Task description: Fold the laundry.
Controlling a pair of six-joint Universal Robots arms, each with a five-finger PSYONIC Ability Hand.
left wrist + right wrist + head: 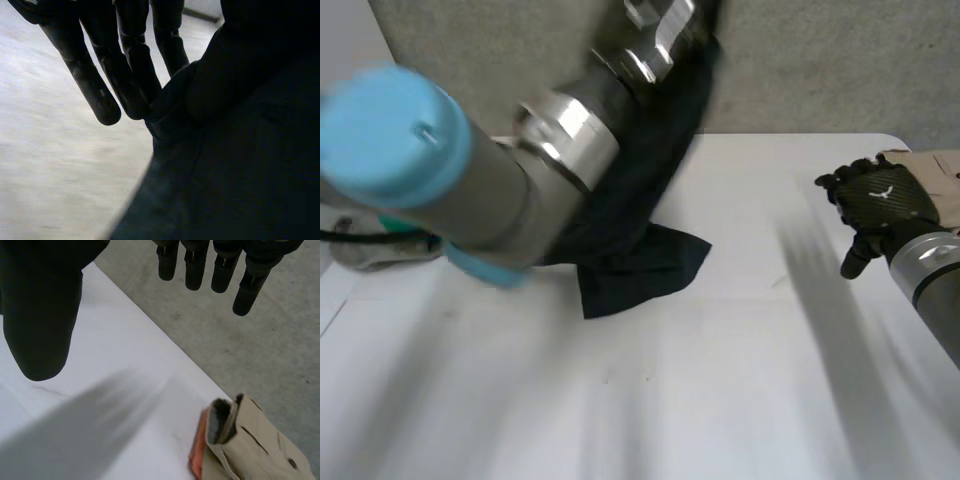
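While the left arm is raised at left, left hand [131, 65] pinches the dark cloth's [638, 245] edge | cloth hangs, lower end resting on white worktop [720, 380], left of middle | right hand [880, 205] at right, fingers straight and spread, holding nothing | folded beige garment [260, 445] at far right edge.

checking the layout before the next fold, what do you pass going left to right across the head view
left arm's light-blue cap → dark cloth, partly lifted → bare white table → right hand, open → tan garment at the table's edge
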